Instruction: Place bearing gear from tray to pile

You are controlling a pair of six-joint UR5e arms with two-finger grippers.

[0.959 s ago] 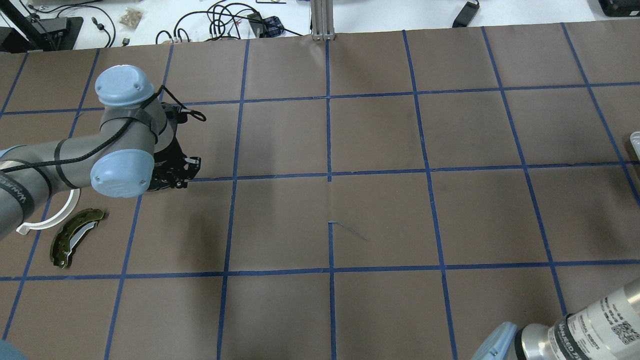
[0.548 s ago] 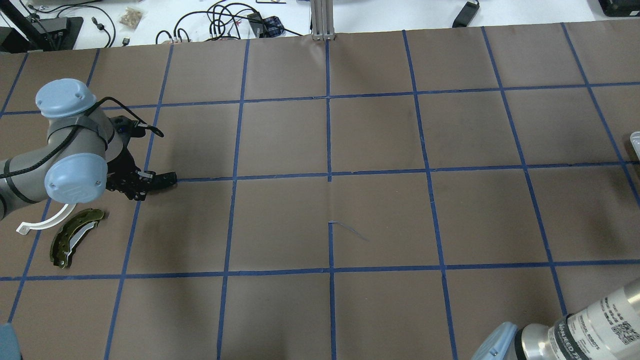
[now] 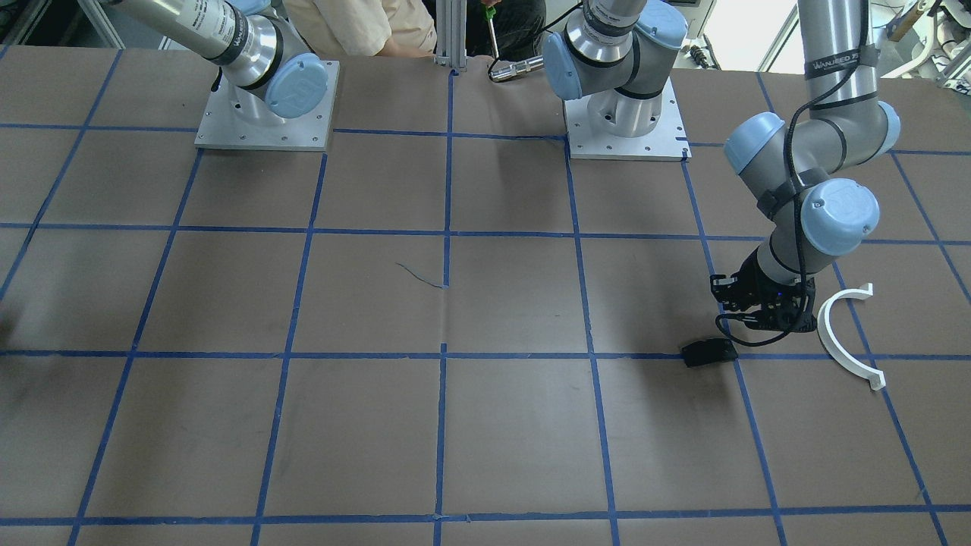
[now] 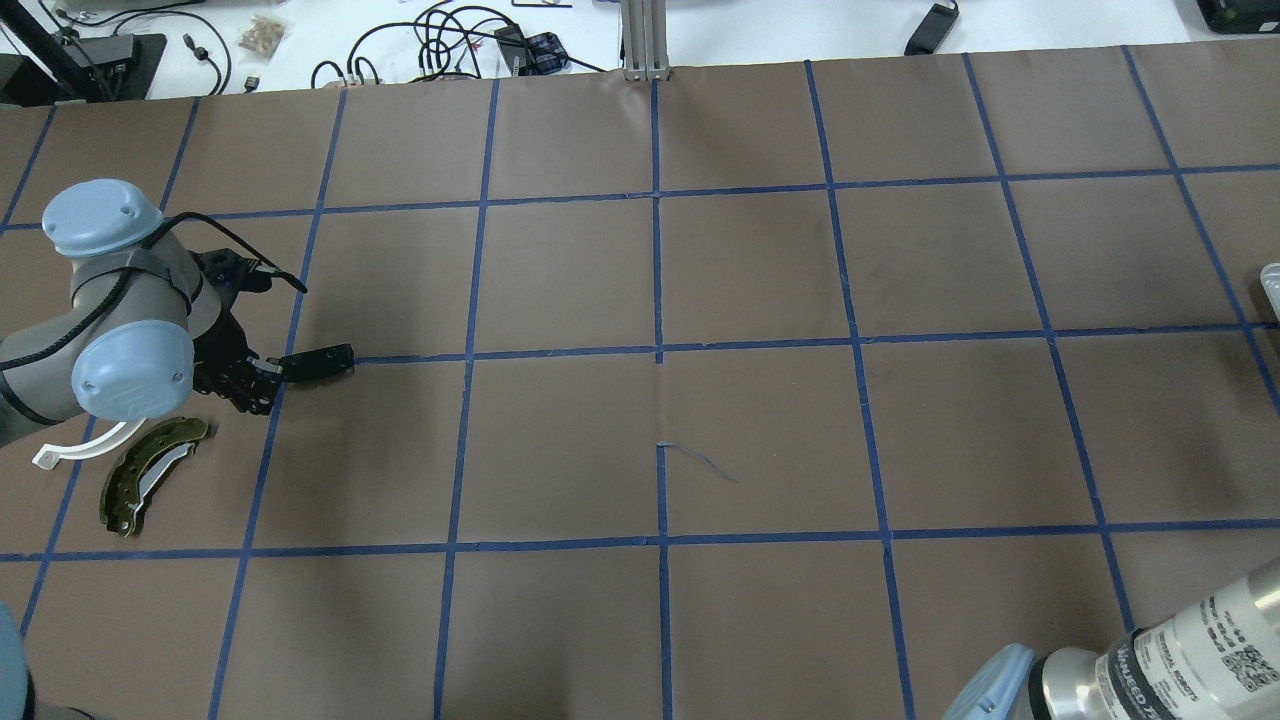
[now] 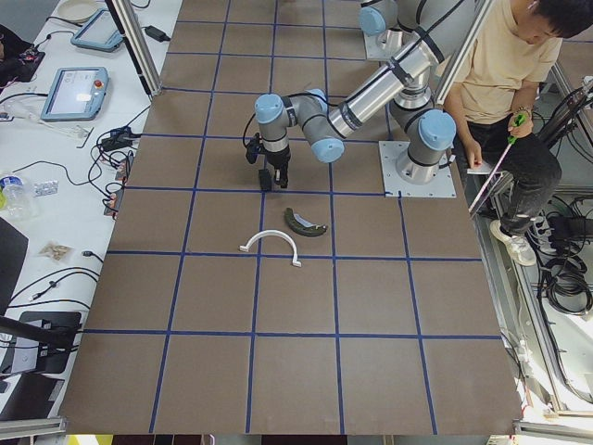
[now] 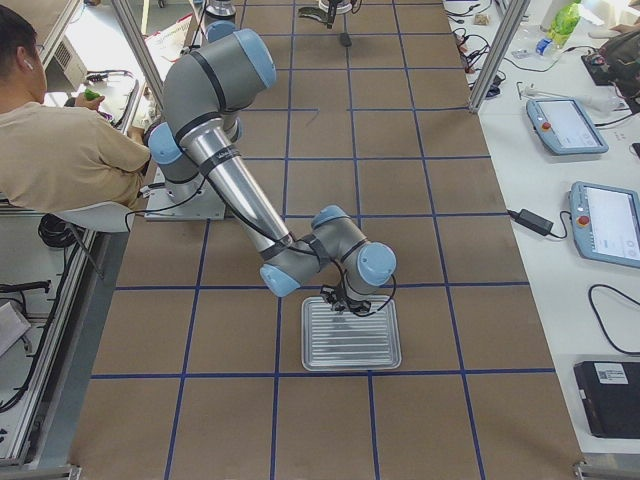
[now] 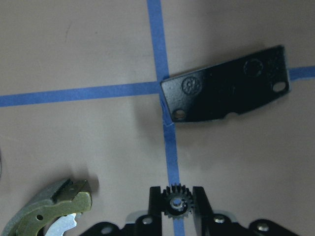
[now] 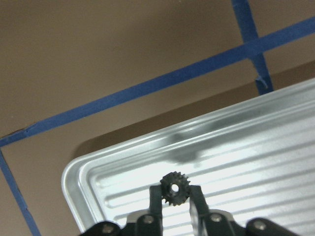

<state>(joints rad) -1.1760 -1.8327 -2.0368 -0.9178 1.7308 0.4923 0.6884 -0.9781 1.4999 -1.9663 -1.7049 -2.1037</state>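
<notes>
Black toothed gear (image 7: 173, 202) pinched between the fingers of my left claw (image 7: 176, 192), over blue tape (image 7: 170, 142), black plate (image 7: 224, 86) just beside, olive brake shoe (image 7: 49, 216) near, my right claw (image 8: 175, 196) gripping second gear (image 8: 174, 187) above ribbed metal tray (image 8: 256, 147).

Brown bench, taped into squares

The bench (image 4: 760, 420) was covered in brown paper and ruled by blue tape (image 4: 657, 270) into a grid of large squares; a flat black plate (image 4: 318, 362) lay across a crossing of two tape lines toward the robot's left end; near it an olive-green brake shoe (image 4: 150, 473) lay flat, with a white half-ring (image 3: 846, 334) close beside it; at the robot's right end a ribbed metal tray (image 6: 350, 350) sat flat over a tape line; two square metal base plates (image 3: 227, 125) rested on the robot's edge; a loose strip of tape (image 4: 700, 462) curled up near the middle.
</notes>
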